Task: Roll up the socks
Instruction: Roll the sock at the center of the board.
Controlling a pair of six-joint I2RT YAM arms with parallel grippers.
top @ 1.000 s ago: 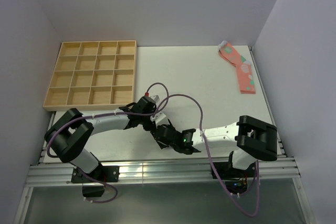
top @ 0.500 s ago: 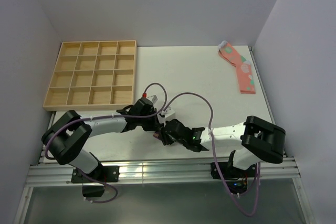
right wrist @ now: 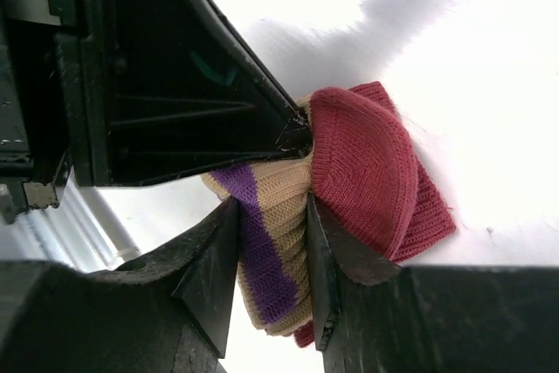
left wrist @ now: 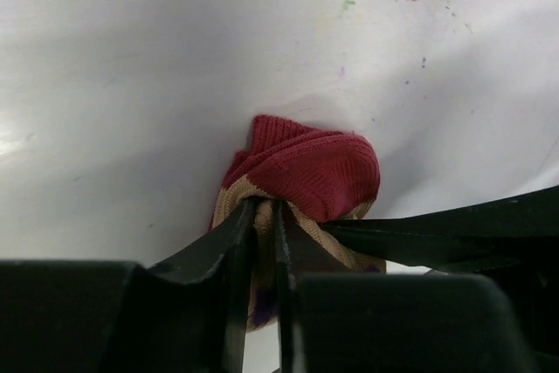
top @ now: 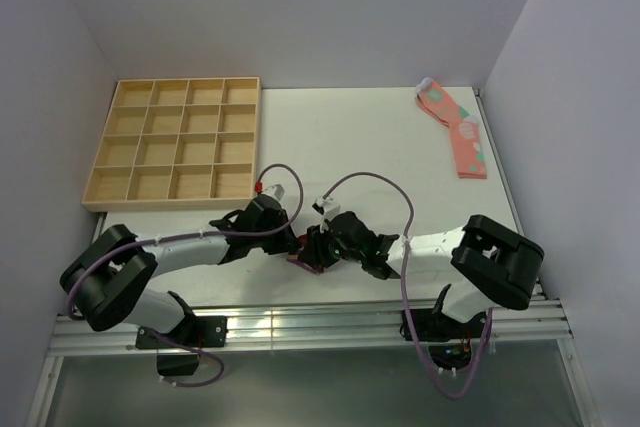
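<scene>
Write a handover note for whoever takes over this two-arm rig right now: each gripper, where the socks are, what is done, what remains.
Left gripper: shut on a fold of the bunched tan knit sock with dark red toe and purple stripe.
Right gripper: closed across the same bundle's striped part.
Sock lies on the white table, near edge, between the arms.
Salmon-pink spotted socks lie far right, apart.
Done: sock gathered into a rough ball.
Left: likely tighten, tuck, release.
</scene>
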